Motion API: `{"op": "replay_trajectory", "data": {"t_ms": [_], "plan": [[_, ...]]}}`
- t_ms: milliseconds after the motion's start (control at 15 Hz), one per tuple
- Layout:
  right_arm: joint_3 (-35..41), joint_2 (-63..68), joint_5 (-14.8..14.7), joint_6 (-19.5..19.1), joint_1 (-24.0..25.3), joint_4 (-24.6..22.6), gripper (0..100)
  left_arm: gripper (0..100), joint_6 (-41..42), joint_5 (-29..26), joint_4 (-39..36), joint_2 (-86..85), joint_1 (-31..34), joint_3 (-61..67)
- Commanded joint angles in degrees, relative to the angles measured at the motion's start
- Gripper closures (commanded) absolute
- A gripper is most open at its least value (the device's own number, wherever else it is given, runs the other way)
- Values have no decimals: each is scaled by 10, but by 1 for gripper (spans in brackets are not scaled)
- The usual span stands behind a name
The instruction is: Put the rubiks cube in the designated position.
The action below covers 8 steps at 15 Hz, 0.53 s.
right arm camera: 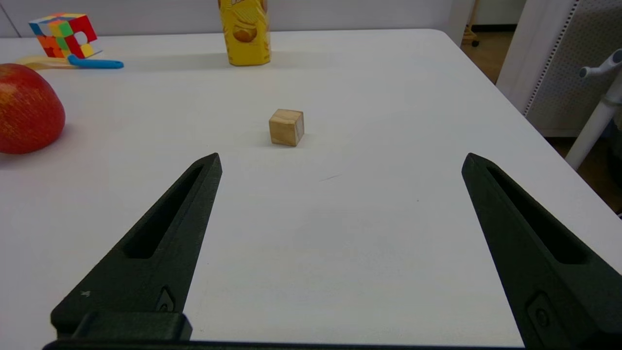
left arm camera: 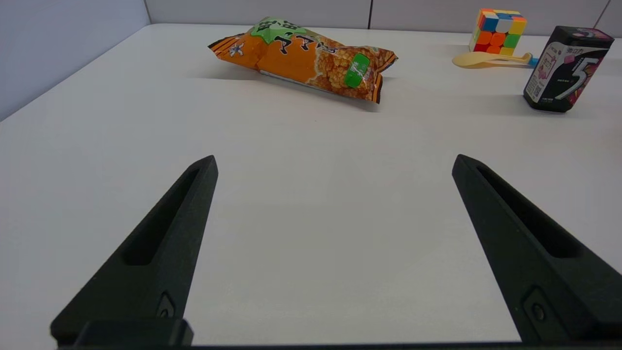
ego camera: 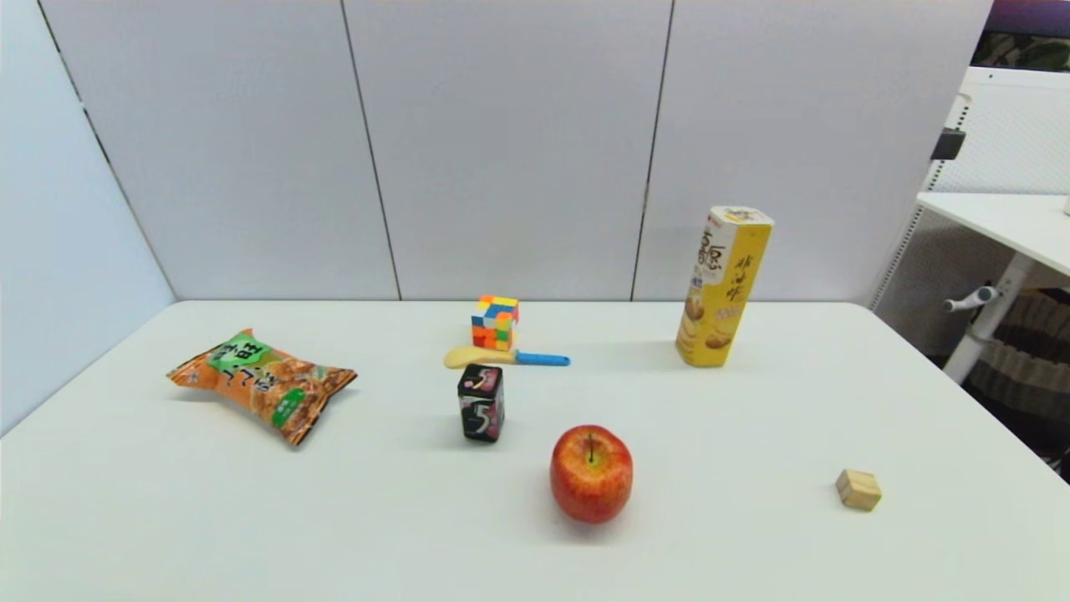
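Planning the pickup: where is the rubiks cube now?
In the head view the rubiks cube sits mid-table near the back wall, just behind the spoon.

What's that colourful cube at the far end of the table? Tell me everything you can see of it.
It is the rubiks cube, a 3x3 puzzle with scrambled red, orange, yellow, blue, green and white squares of glossy plastic. It sits flat and upright on the white table, toward the far edge near the middle. A spoon-like tool with a cream scoop and blue handle lies just in front; whether they touch is unclear. The black box marked "5" stands nearer the robot. Neither gripper is near it.
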Motion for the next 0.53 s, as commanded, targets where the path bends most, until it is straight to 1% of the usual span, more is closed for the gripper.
{"op": "replay_trajectory", "data": {"t_ms": [67,133,533], "plan": [[-3,2,-1,-2,0,8,0,0,0,0,0,2,0,0],[0,2,-1,1,0,1,0,0,0,0,0,2,0,0],[0,1,0,1,0,0,0,0,0,0,0,2,0,0]]}}
